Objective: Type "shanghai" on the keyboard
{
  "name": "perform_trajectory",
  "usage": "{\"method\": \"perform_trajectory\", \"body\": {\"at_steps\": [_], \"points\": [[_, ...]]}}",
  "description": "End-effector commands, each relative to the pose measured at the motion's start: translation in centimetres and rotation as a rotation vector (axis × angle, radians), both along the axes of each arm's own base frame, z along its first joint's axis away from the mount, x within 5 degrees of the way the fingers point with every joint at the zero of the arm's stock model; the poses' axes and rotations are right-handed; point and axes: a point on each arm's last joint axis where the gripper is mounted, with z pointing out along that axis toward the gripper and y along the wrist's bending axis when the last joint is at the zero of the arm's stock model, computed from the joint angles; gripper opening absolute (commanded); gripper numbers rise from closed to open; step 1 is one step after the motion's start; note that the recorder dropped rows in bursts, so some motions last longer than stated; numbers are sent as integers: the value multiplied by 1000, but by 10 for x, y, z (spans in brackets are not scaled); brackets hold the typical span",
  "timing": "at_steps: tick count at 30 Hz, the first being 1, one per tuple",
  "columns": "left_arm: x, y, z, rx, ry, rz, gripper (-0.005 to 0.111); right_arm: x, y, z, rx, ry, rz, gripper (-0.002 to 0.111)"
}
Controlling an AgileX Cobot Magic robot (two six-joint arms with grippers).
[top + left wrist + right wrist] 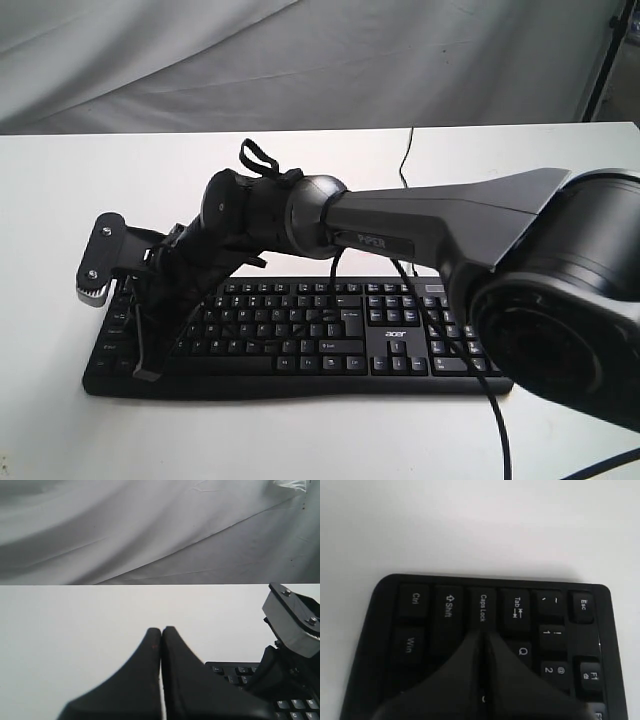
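The black acer keyboard (330,330) lies across the white table, seen also in the right wrist view (415,600) and at a corner of the left wrist view (235,672). My right arm reaches across to the keyboard's left end. Its gripper (146,370) is shut, tips down on the keys. In the right wrist view that gripper (482,633) has its tips at the edge of the Caps Lock key (482,607), beside Q (522,651), hiding the key beneath. My left gripper (161,629) is shut and empty, over bare table left of the keyboard; the exterior view does not show it.
The keyboard's thin black cable (404,160) runs back over the table (300,440). A grey cloth (300,60) hangs behind. A dark stand leg (603,65) is at the far right. The right arm's grey camera mount (292,620) sits close to the left gripper.
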Motion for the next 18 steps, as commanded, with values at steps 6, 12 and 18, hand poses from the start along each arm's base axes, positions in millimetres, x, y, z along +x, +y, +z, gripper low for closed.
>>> {"method": "perform_trajectory", "body": {"at_steps": [6,12,18], "points": [[0,0,0,-5,1,-4,1,0,1,-2,3,-1,5,0],[0,0,0,-5,1,-4,1,0,1,-4,-5,2,11,0],[0,0,0,-5,1,-4,1,-1,0,24,18,-49,14,0]]}}
